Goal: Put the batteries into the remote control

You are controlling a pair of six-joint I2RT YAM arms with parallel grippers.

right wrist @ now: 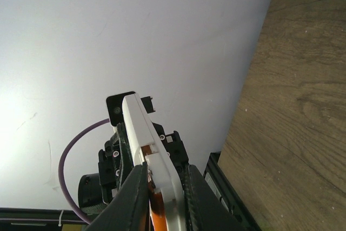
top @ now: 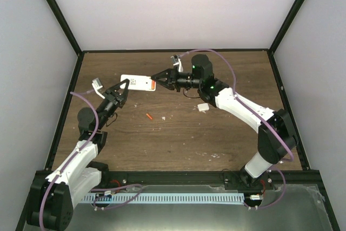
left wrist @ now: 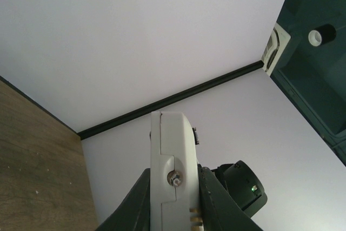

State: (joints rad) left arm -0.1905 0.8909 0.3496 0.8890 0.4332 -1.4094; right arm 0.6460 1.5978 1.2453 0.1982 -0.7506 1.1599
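Nearest worry first: the spare battery (top: 148, 116) is lying loose on the tabletop (top: 227, 139), out in front of both arms with white crumbs (top: 163, 118) near it. It's a little cylinder, so I'd guess any brush from an arm rolls it off somewhere annoying. The white cover piece (top: 203, 107) sits close by the right forearm, same story.

The bigger risk is up in the air. The remote control (top: 139, 82) is off the tabletop, held between the two arms, back side up with the white sticker (top: 152, 85) showing. The left gripper (top: 125, 85) is clamped tight on its left end. The right gripper (top: 157, 81) has its jaws pinched in around the other end. The right wrist view shows an orange battery (right wrist: 157, 213) squeezed between one finger and the remote's body. If that battery isn't lined up with its bay, more squeeze probably pops it out sideways or twists the remote in the left grip. I can't tell whether it's seated, or which way round it is.

Poses: the left arm reaches forward and a bit right from its base, wrist tipped so the remote sticks out past the fingers. The right arm rises from its base, folds at the elbow and reaches left across the tabletop, with its gripper pointing at the left one.
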